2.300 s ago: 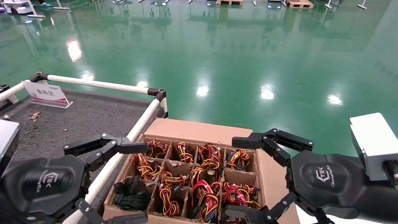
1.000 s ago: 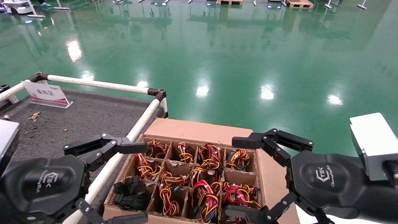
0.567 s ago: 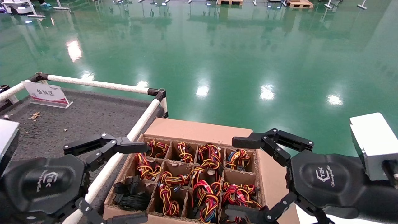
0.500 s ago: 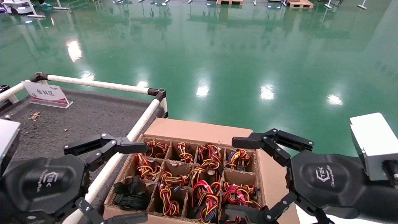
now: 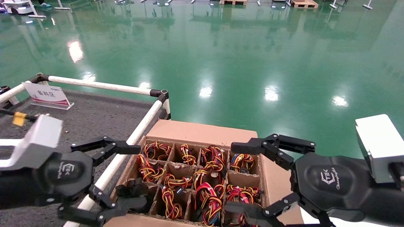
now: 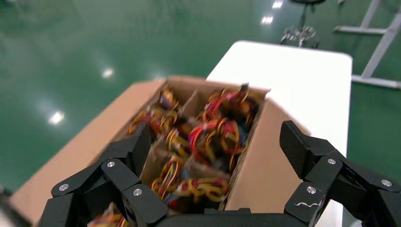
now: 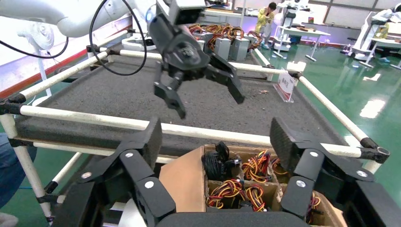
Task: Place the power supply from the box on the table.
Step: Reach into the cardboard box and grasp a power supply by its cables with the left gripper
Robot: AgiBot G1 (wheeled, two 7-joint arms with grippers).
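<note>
The box point(image 5: 202, 130) is a brown divided carton beside the table point(image 5: 79, 119). Most of its cells hold red-yellow cable bundles. The near-left cell holds the power supply point(image 5: 129, 190); only its black cable bundle point(image 7: 218, 163) shows, the body is hidden in the cell. My left gripper point(image 5: 134, 175) hangs open over the carton's left edge, its lower finger just in front of the black cables. My right gripper point(image 5: 236, 177) is open above the carton's right side, holding nothing. The right wrist view shows the left gripper point(image 7: 203, 90) above the table rail.
A white pipe rail point(image 5: 139, 129) runs between table and carton. A sign stand point(image 5: 47, 94) sits at the table's far edge. Grey units with coloured cables point(image 7: 227, 45) stand at the table's other end. A white surface point(image 6: 293, 80) lies beyond the carton. Green floor surrounds everything.
My left arm has turned and swung toward the carton, bringing its lower finger in over the black-cable cell. The right gripper's fingers moved slightly closer together. Both stay open.
</note>
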